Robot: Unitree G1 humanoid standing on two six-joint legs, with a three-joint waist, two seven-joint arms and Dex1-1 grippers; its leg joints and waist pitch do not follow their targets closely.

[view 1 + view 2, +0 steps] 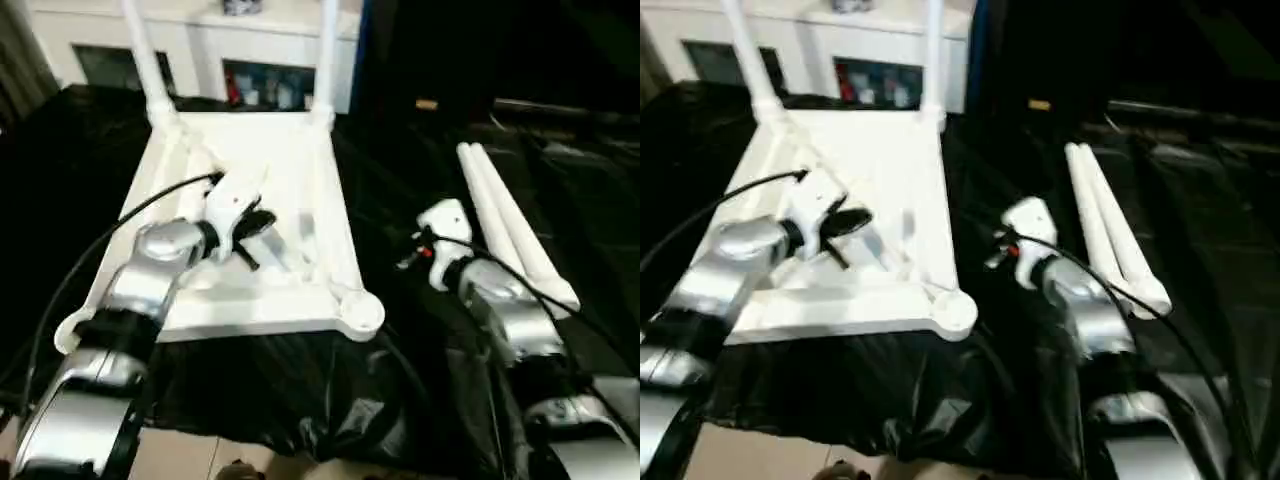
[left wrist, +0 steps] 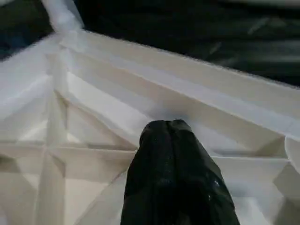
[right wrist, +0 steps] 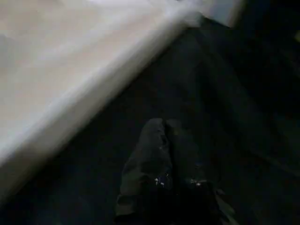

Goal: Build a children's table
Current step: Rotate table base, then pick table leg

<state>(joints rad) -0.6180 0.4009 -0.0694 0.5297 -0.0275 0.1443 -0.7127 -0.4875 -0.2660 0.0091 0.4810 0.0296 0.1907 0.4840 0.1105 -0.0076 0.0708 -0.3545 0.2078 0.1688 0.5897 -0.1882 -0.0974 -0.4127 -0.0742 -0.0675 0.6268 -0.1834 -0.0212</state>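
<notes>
Tabletop point(image 1: 300, 160): lay upside down, ribs up, near corner sockets bare for legs.
Left gripper point(image 1: 258, 226): pressed together, empty, hovering over ribs.
Right gripper point(image 3: 165, 136): pressed together, empty, spare legs point(image 1: 510, 225) just beside.

A wrinkled black plastic sheet point(image 1: 300, 390) covers the large work table. Beyond the left claw stands a long white cabinet point(image 1: 200, 40) with dark open compartments — small red and blue items inside. Beige floor point(image 1: 190, 455) shows below.

both arms reach forward, left pincer point(image 2: 171, 140) and right pincer point(image 3: 164, 136) closed, empty.
</notes>
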